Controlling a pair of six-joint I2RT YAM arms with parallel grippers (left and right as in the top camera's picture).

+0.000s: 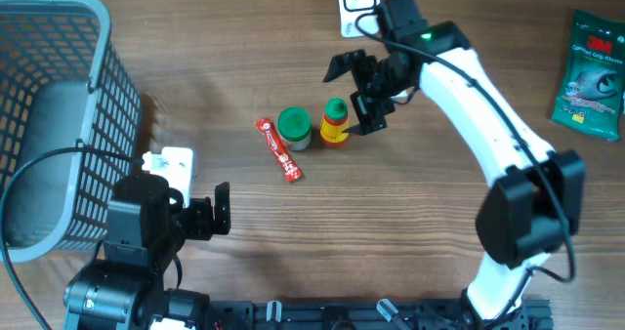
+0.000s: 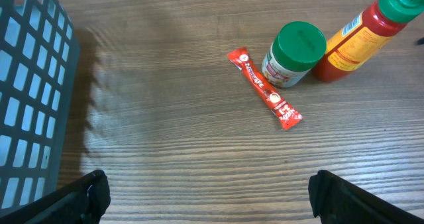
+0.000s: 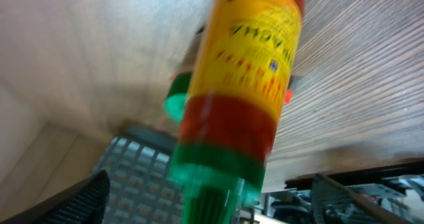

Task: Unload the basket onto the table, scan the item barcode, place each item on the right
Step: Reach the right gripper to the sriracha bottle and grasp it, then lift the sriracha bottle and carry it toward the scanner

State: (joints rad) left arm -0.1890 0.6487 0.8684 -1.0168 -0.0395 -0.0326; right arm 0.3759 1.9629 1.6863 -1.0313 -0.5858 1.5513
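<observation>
Right gripper [image 1: 354,96] spread wide. Sauce bottle [image 1: 335,122] sits between its fingers in wrist view, no contact seen. Bottle stands mid-worktop [image 1: 430,232]. Green-lidded jar [image 1: 294,128] just left of it, red sachet [image 1: 279,149] beside jar. Left gripper [image 2: 209,197] spread, empty, near left by basket [image 1: 59,37].

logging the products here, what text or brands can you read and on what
"NESCAFE": on the red sachet
"3M": on the green packet; its smaller print is too small to read
Label on the red and yellow bottle: printed, but too blurred to read
Label on the green-lidded jar: too small to read
</observation>
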